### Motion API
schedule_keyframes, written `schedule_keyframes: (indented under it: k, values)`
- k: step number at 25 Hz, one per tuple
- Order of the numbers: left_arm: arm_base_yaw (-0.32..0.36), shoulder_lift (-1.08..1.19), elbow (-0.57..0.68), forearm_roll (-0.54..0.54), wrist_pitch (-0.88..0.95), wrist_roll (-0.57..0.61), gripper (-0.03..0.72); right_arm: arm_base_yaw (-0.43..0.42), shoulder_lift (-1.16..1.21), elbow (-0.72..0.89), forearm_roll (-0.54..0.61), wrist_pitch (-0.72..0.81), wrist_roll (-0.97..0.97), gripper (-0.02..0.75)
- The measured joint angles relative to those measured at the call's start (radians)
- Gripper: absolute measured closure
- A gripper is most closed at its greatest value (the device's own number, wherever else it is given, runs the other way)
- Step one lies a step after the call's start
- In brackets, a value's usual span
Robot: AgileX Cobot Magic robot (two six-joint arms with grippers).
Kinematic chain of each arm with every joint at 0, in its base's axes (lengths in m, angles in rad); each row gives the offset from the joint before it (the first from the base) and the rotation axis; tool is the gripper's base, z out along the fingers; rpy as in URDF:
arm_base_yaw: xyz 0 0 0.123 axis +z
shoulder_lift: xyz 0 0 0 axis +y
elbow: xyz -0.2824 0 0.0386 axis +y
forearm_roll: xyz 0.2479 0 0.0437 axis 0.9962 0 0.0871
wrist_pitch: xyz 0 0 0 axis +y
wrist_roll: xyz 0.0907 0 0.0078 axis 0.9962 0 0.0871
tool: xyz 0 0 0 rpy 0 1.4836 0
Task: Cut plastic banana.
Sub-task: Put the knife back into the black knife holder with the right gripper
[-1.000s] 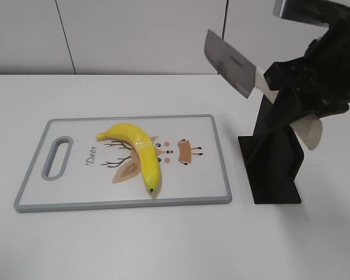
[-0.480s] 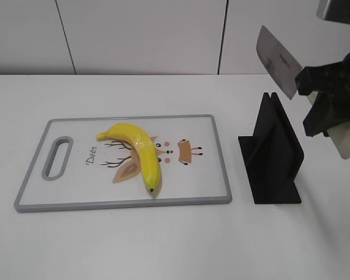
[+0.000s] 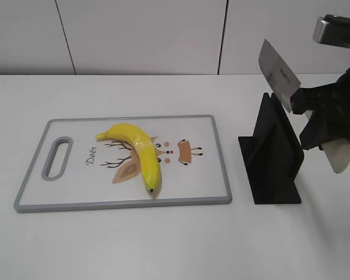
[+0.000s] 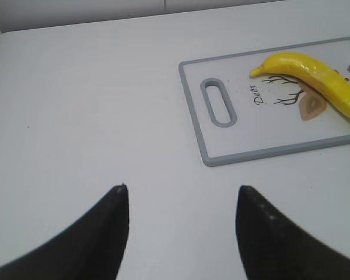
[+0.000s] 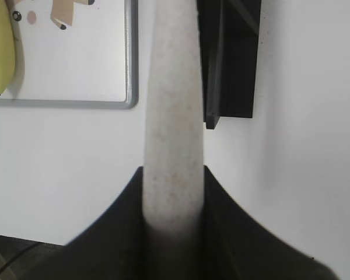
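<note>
Plastic banana lies flat on a white cutting board with a grey rim, near the board's middle, its stem toward the board's handle slot and its dark tip toward the front edge; lying on its side over the printed deer picture, it rests clear of the rim, so I judge a downward cut could meet it across its curve; it is glossy, bright yellow, gently curved and, as far as I can see, whole and uncut.

My right gripper hangs above the table on the right, well apart from the banana, clamped on the pale speckled handle of a knife; the broad grey blade points up and to the left, tilted over a black knife stand that sits just beside the board's right edge; my guess is that the knife is being brought to the stand to be put back; in my right wrist view the handle runs straight up between my jaws, closed tight against it.

My left gripper hovers over bare white table to the left of the board, jaws spread wide with nothing between them; it is well apart from the banana, which I read as waiting out of the blade's way.
</note>
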State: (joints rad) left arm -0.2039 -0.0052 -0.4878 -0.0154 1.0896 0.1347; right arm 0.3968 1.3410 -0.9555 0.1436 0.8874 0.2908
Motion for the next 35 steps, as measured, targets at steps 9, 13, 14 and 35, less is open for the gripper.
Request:
schedule_keyframes:
  k: [9, 13, 14, 35]
  values:
    - [0.0, 0.0, 0.0, 0.0, -0.001, 0.0, 0.14, 0.0, 0.0, 0.0, -0.014, -0.032, 0.002, 0.57]
    - [0.0, 0.0, 0.0, 0.001, -0.001, 0.0, 0.14, 0.0, 0.0, 0.0, -0.046, -0.033, 0.015, 0.57]
    - [0.0, 0.0, 0.0, 0.001, -0.001, 0.0, 0.14, 0.0, 0.0, 0.0, -0.05, -0.033, 0.015, 0.57]
    - [0.168, 0.0, 0.0, -0.002, -0.001, 0.0, 0.222, 0.0, 0.137, 0.0, -0.06, -0.06, 0.019, 0.57]
